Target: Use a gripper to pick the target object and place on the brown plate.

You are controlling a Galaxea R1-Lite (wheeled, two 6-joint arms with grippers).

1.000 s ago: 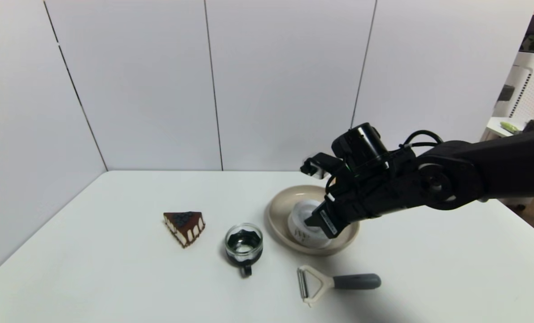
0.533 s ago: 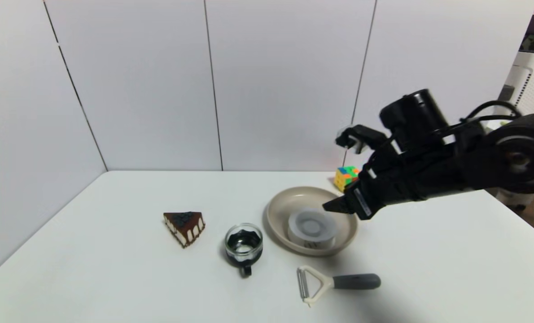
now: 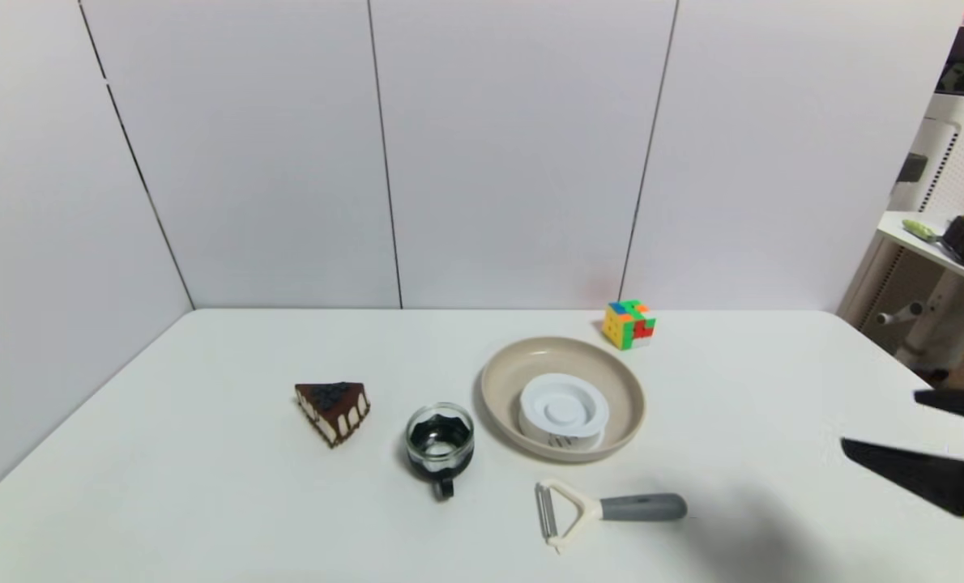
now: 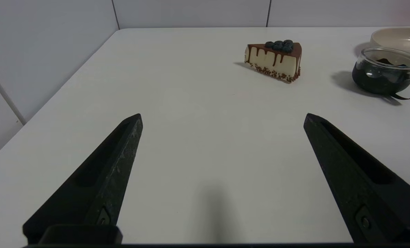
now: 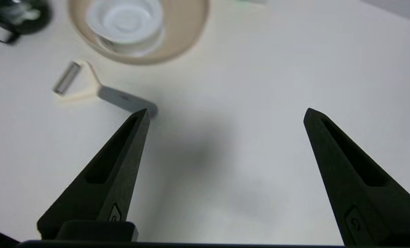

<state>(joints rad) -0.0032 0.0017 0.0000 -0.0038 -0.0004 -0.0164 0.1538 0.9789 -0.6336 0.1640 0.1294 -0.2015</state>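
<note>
The white ringed disc [image 3: 563, 412] lies inside the beige-tan plate [image 3: 508, 374] at the table's middle right. Both also show in the right wrist view, the disc [image 5: 124, 21] on the plate [image 5: 187, 31]. My right gripper [image 3: 883, 421] is open and empty at the table's right edge, well clear of the plate; in its wrist view [image 5: 225, 112] nothing is between the jaws. My left gripper [image 4: 222, 117] is open and empty over bare table at the left side; it is out of the head view.
A multicoloured puzzle cube [image 3: 629, 324] stands behind the plate. A peeler [image 3: 603, 510] lies in front of it. A glass cup with dark contents [image 3: 440, 442] and a cake slice [image 3: 333, 407] sit to its left. White walls close the back and left.
My right gripper let go of the disc, which stays on the plate, then rose and drew back to the right edge of the table. The cube came into view.
</note>
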